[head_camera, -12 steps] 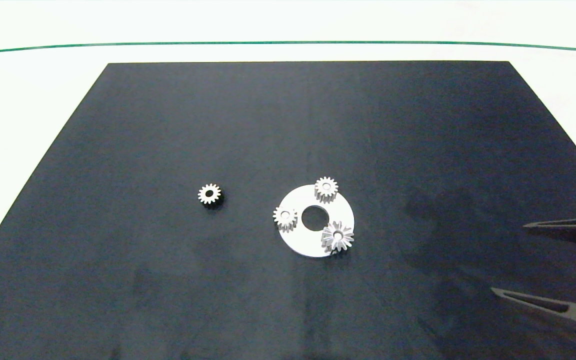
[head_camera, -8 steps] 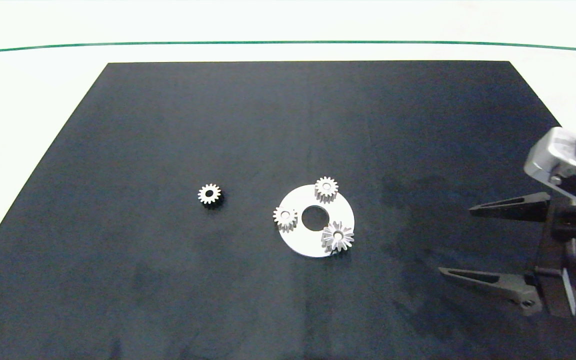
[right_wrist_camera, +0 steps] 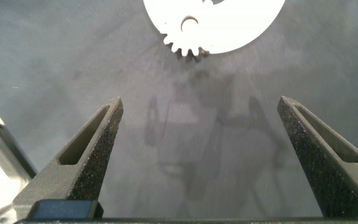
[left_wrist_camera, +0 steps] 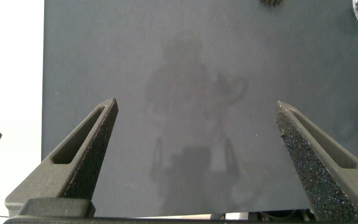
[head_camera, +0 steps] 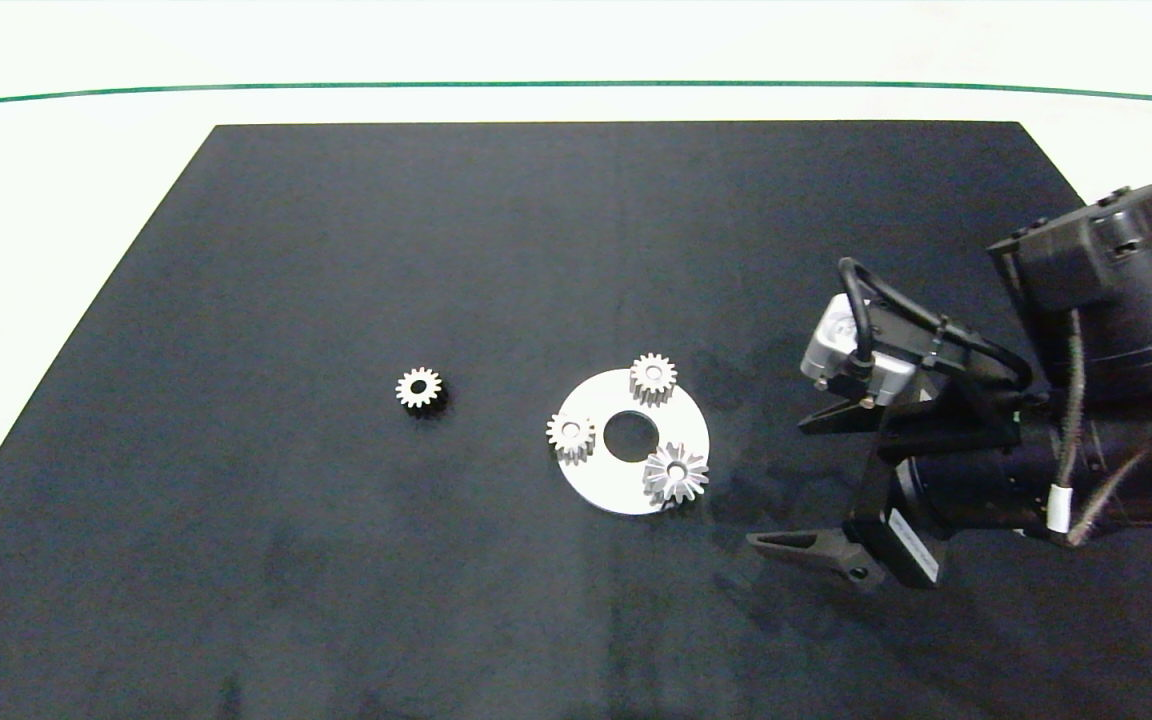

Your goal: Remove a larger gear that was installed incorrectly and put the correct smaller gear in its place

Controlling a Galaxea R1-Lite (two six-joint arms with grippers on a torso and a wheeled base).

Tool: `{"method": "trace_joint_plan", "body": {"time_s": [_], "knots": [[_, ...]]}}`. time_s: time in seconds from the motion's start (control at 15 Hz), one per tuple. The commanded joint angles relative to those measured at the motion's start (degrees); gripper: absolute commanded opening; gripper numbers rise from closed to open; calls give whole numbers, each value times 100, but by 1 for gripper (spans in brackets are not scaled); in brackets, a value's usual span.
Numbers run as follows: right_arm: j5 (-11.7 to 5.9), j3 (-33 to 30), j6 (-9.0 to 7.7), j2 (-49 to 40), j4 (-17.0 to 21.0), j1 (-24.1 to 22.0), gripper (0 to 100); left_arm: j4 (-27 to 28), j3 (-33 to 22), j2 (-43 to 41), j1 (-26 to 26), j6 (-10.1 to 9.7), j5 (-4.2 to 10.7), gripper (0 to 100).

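Observation:
The larger gear [head_camera: 676, 473], star-like with long teeth, sits on the near right edge of a white disc [head_camera: 596, 400]. Two small spur gears [head_camera: 653, 378] [head_camera: 570, 434] also stand on that disc. The loose smaller gear [head_camera: 420, 388] lies on the black mat to the disc's left. My right gripper [head_camera: 778, 485] is open just right of the larger gear, apart from it. In the right wrist view the larger gear [right_wrist_camera: 188, 36] lies ahead of the open right gripper [right_wrist_camera: 199, 99], nothing between its fingers. My left gripper [left_wrist_camera: 196, 104] is open over bare mat at the near left corner.
A black mat [head_camera: 336, 250] covers most of the white table [head_camera: 56, 200]. The right arm's bulky dark body [head_camera: 1086, 400] fills the mat's right side. A green line [head_camera: 576, 86] runs across the table's far part.
The right arm has come in from the right edge, moving left until its open fingers are close beside the disc. The gears have not moved.

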Motion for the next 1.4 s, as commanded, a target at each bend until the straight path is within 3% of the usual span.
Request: {"method": "trace_joint_plan", "body": {"time_s": [0.07,0.2,0.27,0.47,0.53,0.8,1.4], "knots": [[-227,-364,-237,600,41,45,100,6,-5,-17,0,0,3,100],[-280,-522,-255,819,41,168,100,6,-5,-17,0,0,3,100],[-412,-636,-255,942,41,238,100,6,3,-17,0,0,3,100],[-561,-988,-466,1206,41,388,100,6,3,-17,0,0,3,100],[-702,-1102,-536,1303,50,458,100,6,3,-17,0,0,3,100],[-948,-1181,-563,1496,59,669,100,6,-5,-26,-9,-8,3,100],[-1036,-1330,-528,1839,33,643,100,-3,-5,-70,-9,-17,3,100]]}}
